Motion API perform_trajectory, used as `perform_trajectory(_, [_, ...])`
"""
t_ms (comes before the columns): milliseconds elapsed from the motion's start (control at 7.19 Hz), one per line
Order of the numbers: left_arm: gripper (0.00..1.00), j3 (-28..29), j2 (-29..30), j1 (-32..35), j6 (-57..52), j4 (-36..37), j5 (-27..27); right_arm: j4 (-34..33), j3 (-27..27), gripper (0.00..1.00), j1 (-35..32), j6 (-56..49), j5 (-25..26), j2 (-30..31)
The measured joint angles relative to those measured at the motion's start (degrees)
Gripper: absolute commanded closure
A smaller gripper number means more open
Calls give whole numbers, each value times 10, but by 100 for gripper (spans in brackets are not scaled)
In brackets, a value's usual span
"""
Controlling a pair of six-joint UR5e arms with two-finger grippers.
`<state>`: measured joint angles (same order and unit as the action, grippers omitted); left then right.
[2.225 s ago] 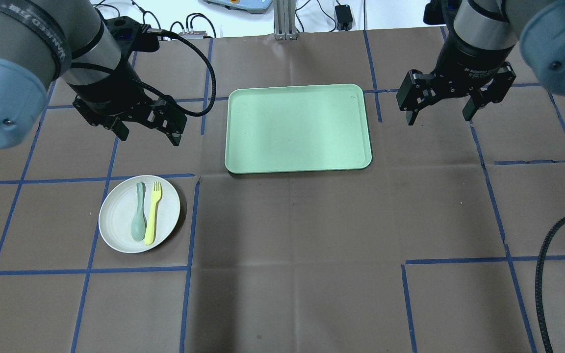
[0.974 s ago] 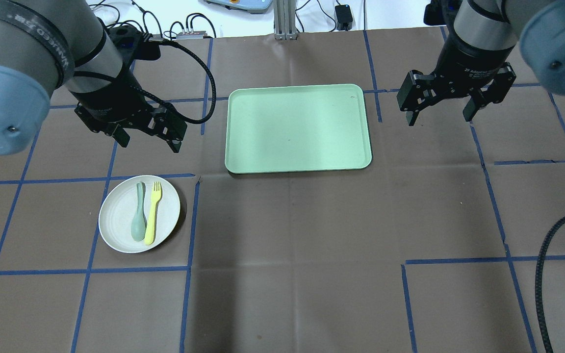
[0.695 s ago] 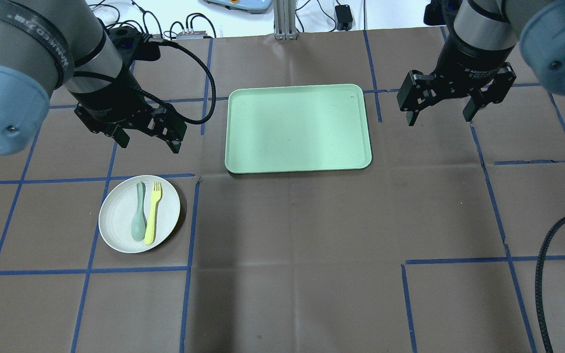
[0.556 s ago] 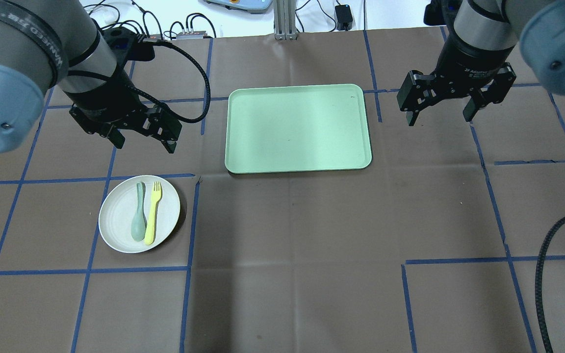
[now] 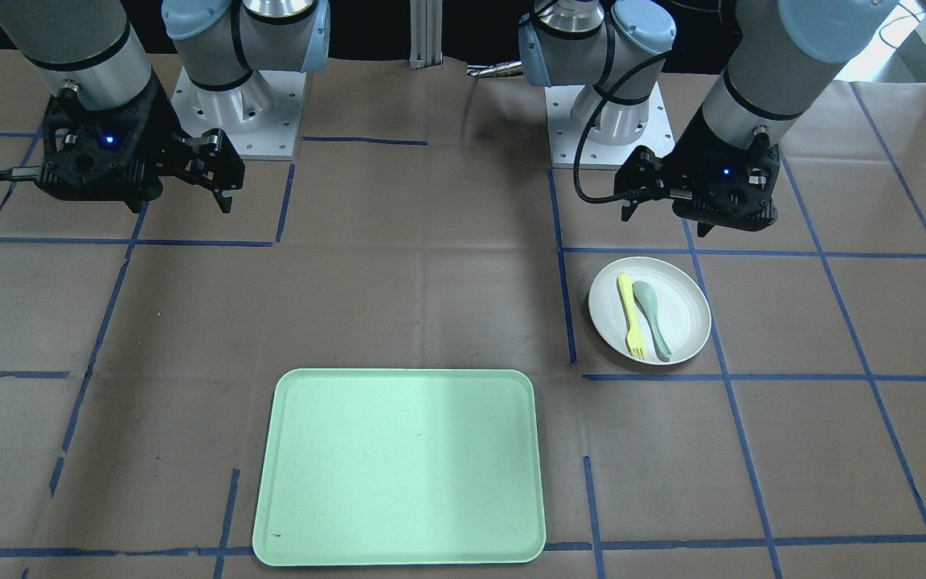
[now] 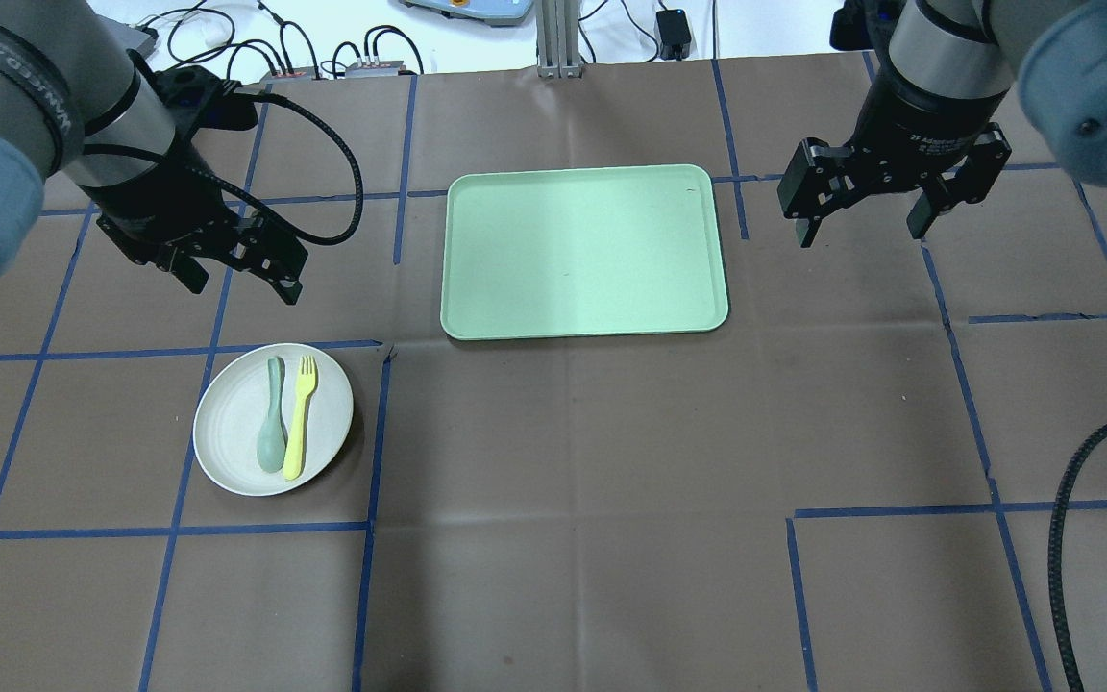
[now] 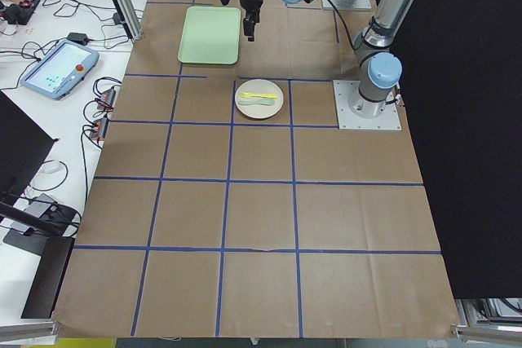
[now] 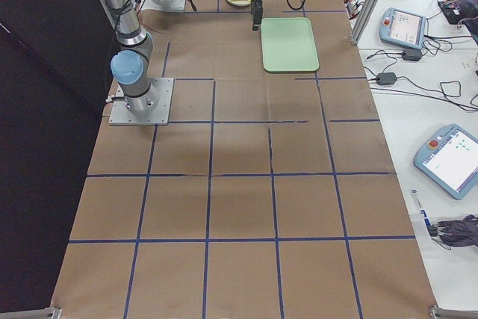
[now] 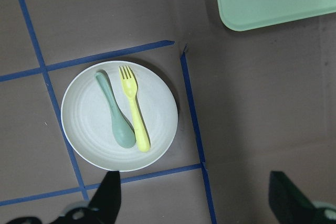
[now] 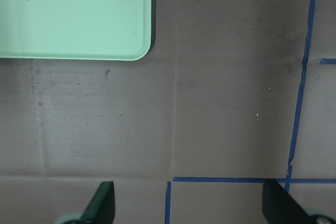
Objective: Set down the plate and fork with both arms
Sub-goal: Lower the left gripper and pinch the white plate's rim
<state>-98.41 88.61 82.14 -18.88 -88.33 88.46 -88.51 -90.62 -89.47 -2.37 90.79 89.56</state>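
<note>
The plate [image 6: 227, 437] lies flat toward the bench's left edge, nearer the robot's side than the tray [image 6: 582, 250], carrying the fork [image 6: 299, 418] and a spoon [image 6: 272, 432] side by side. I judge both light, stiff, slick plastic (apt to skid), so I'd pinch the fork's handle and the plate's rim. My 2 grippers hang empty, jaws wide: left gripper [image 6: 244, 286] near the plate, right gripper [image 6: 859, 231] beside the tray.

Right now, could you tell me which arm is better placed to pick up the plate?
Left. The left claw, open, hovers near the plate and fork, both in its wrist view; the right claw hangs beyond the tray, on the other side.
</note>
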Motion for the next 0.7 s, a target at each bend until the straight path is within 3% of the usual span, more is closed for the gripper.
perform_trajectory(695, [1,-148,19,-127,-100,174,-5,0,0,0,0,2,0,0])
